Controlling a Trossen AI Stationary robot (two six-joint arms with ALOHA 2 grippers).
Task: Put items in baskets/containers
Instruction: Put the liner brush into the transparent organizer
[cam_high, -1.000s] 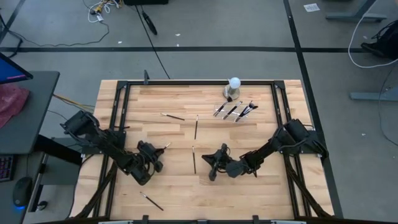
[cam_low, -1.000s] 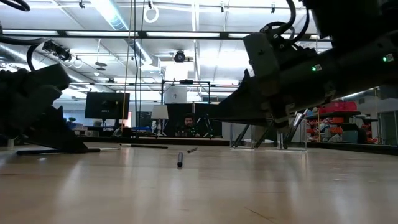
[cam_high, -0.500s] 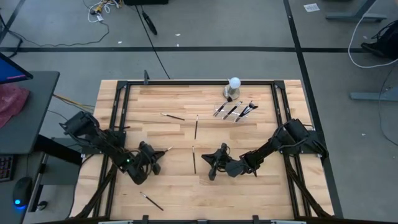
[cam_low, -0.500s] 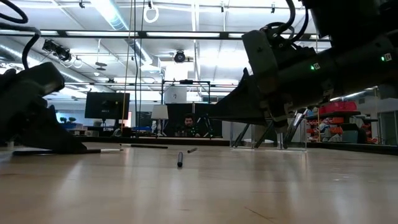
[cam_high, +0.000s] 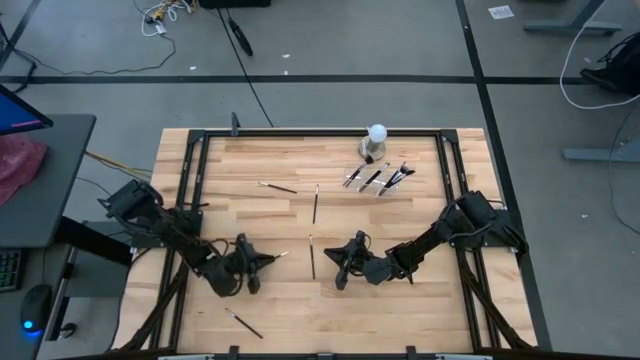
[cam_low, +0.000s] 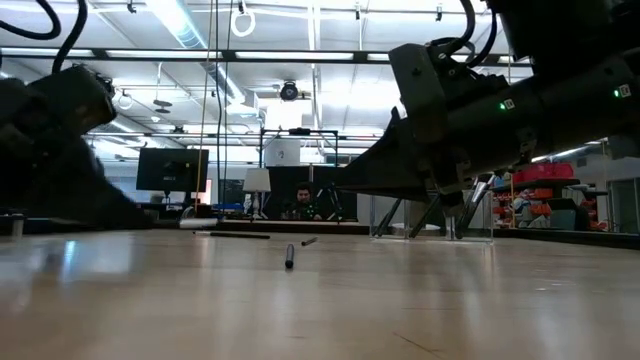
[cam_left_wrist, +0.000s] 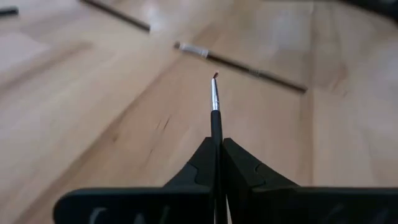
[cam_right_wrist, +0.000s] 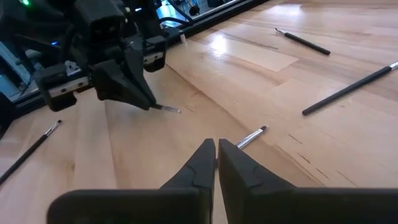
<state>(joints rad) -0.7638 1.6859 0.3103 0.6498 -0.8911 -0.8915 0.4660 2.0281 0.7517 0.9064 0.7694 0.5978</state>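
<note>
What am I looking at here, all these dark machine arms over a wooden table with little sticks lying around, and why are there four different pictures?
It is a robot with two dark arms working at a wooden table. One picture looks straight down from above, one looks level across the tabletop, and two come from cameras on the arms' wrists. The little sticks are thin makeup brushes; the robot is meant to put them into a clear tray near the table's far edge, where a few brushes already lie beside a white ball on a grey base. The left gripper is shut on one brush, which sticks out forward between its fingers. The right gripper is shut and holds nothing; another brush lies on the wood just beyond it. More brushes are scattered across the table.
</note>
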